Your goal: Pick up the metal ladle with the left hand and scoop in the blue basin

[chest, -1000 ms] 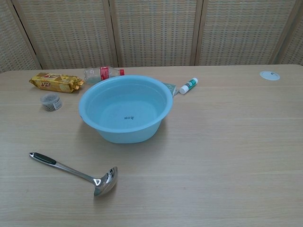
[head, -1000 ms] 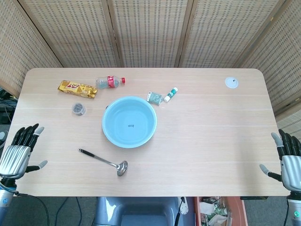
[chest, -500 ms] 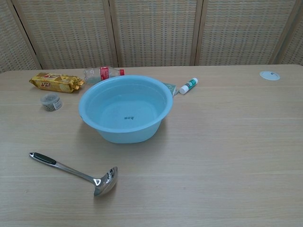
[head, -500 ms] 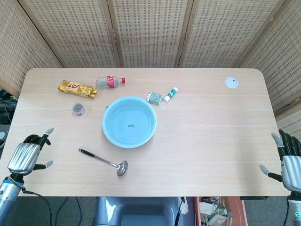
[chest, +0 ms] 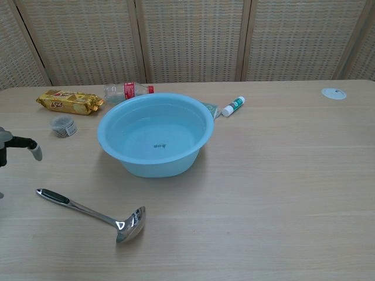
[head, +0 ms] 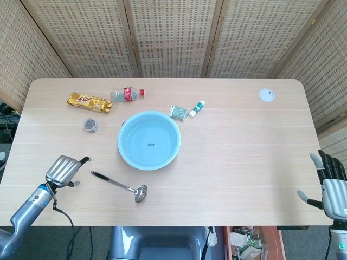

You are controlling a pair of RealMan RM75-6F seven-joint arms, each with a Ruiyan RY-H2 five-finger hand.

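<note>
The metal ladle (head: 117,185) (chest: 94,214) lies flat on the table in front of the blue basin (head: 149,140) (chest: 155,133), black handle end to the left, bowl to the right. My left hand (head: 64,169) hovers over the table just left of the ladle's handle, holding nothing, fingers apart; in the chest view only two fingertips show at the left edge. My right hand (head: 332,184) hangs beyond the table's right front corner, fingers spread and empty.
Behind the basin lie a yellow snack packet (head: 89,102), a plastic bottle (head: 126,94), a small round jar (head: 90,125), a green packet (head: 177,112) and a white tube (head: 197,108). A white disc (head: 267,95) sits at the far right.
My left hand has moved from beyond the table's left edge inward, over the table, close to the ladle's handle. The right hand has barely shifted. The ladle has not moved.
</note>
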